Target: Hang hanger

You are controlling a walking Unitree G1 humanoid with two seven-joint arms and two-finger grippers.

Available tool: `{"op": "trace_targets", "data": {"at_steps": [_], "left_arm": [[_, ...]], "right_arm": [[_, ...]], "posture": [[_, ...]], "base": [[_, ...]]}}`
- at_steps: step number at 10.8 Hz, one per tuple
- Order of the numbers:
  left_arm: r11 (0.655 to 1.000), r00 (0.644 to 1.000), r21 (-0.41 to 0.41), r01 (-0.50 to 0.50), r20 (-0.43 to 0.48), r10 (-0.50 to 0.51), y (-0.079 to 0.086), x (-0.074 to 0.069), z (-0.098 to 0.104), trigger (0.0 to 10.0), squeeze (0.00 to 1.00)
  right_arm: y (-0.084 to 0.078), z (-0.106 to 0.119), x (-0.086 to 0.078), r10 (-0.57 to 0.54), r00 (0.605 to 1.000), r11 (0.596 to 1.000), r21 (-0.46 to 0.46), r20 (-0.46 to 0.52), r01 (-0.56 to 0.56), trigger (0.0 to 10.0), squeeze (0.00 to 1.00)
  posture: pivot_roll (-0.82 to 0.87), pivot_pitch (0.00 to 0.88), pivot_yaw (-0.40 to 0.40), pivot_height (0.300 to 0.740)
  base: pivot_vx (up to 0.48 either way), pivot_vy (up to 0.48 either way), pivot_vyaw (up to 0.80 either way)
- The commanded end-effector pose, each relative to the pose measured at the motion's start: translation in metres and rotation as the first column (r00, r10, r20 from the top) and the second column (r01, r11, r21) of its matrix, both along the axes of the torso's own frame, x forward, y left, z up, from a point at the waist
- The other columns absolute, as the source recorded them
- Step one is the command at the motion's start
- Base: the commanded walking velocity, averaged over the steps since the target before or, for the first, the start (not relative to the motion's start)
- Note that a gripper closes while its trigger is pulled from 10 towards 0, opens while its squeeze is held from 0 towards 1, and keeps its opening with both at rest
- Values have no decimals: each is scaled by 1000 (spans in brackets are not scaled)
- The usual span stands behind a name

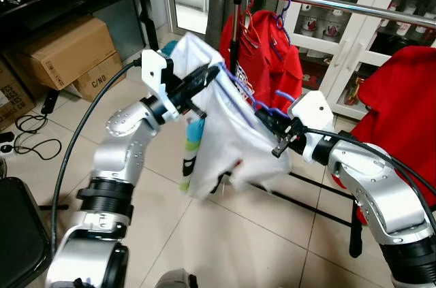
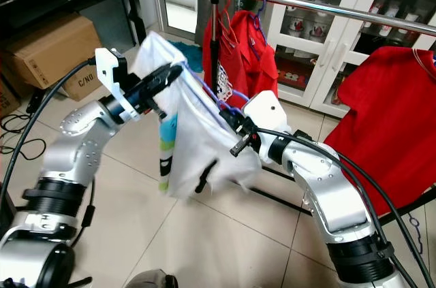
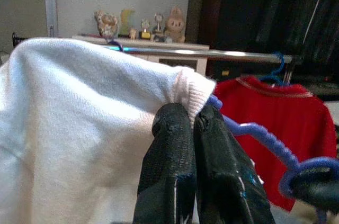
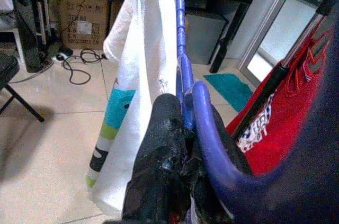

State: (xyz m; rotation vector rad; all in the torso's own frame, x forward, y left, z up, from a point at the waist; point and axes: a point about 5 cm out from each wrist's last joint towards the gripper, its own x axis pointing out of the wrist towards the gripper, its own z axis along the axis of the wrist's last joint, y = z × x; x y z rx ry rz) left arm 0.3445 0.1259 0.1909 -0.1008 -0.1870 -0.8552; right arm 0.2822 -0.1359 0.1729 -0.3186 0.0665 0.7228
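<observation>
Left eye view, both grippers w/ white shirt (image 1: 225, 131), purple hanger (image 1: 255, 101)

A purple plastic hanger (image 1: 262, 105) was held tilted, sloping down toward four o'clock, with a white shirt (image 1: 225, 141) draped over it. The shirt's collar was bunched at ten o'clock, its printed body hanging loose toward six o'clock.

Cardboard boxes (image 1: 65, 53): stacked on floor, under dark shelving.
Glass-door cabinet (image 1: 354, 29): white, behind the rack, holding mugs.
Black cable (image 1: 30, 135): coiled on tiles.
</observation>
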Motion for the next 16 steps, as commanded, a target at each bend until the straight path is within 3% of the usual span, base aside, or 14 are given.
{"op": "trace_targets", "data": {"at_steps": [1, 2, 3, 4, 5, 6, 8, 9, 10, 12, 14, 15, 16], "left_arm": [[998, 999, 59, 19, 47, -22, -8, 2, 11, 0, 0], [983, 992, 140, -121, 39, 117, 3, 10, 4, 0, 0], [944, 960, 172, -282, 55, 276, 16, 19, 1, 0, 0], [875, 879, 84, -477, 42, 475, 35, 26, 3, 0, 0], [822, 822, 5, -569, -19, 569, 46, 28, -2, 0, 0], [814, 814, 2, -580, -37, 580, 47, 28, -6, 0, 0], [894, 895, -43, -446, -56, 443, 20, 21, -17, 0, 0], [927, 934, -118, -356, -33, 355, 7, 14, -13, 0, 0], [956, 978, -215, -201, 12, 209, -12, 1, -6, 0, 0], [951, 983, -264, -159, 52, 178, -17, -4, -4, 0, 0], [951, 974, -253, -180, 89, 208, -10, -4, 1, 0, 0], [981, 976, -112, -161, 127, 175, -8, -4, 0, 0, 0], [983, 975, -44, -180, 128, 184, -6, -2, -4, 0, 0]], "right_arm": [[0, 4, 0, -10, 1000, 1000, 21, -1, 10, 0, 0], [-3, 10, 2, -34, 999, 996, 81, 7, 33, 0, 0], [-6, 15, 3, -56, 998, 990, 132, 15, 54, 0, 0], [-12, 25, 5, -94, 995, 966, 245, 25, 85, 0, 0], [-14, 33, 3, -88, 996, 939, 337, 27, 74, 0, 0], [-14, 36, 2, -79, 996, 930, 363, 28, 63, 0, 0], [-10, 42, -5, -25, 999, 911, 413, 39, 7, 0, 0], [-11, 41, -4, -40, 999, 911, 412, 29, 24, 0, 0], [-14, 37, -1, -82, 997, 917, 392, -3, 76, 0, 0], [-18, 35, 1, -103, 994, 926, 362, -21, 103, 0, 0], [-19, 31, 2, -111, 993, 944, 308, -32, 115, 0, 0], [-19, 27, 2, -110, 993, 965, 235, -30, 114, 0, 0], [-18, 26, 2, -113, 993, 971, 209, -31, 117, 0, 0]], "posture": [[13, 0, 17, 740], [10, 0, 19, 740], [7, 0, 21, 740], [6, 0, 21, 740], [3, 0, 21, 740], [2, 0, 21, 740], [-3, 0, 15, 740], [-3, 0, 11, 740], [-5, 0, 10, 740], [-7, 0, 6, 740], [-6, 0, 1, 740], [-4, 0, -1, 740], [-4, 0, -2, 740]], "base": [[0, 0, 0], [0, 0, 0], [0, 0, 0], [0, 0, 0], [0, 0, 0], [0, 0, 0], [0, 0, 0], [0, 0, 0], [0, 0, 0], [0, 0, 0], [0, 0, 0], [0, 0, 0], [0, 0, 0]]}}
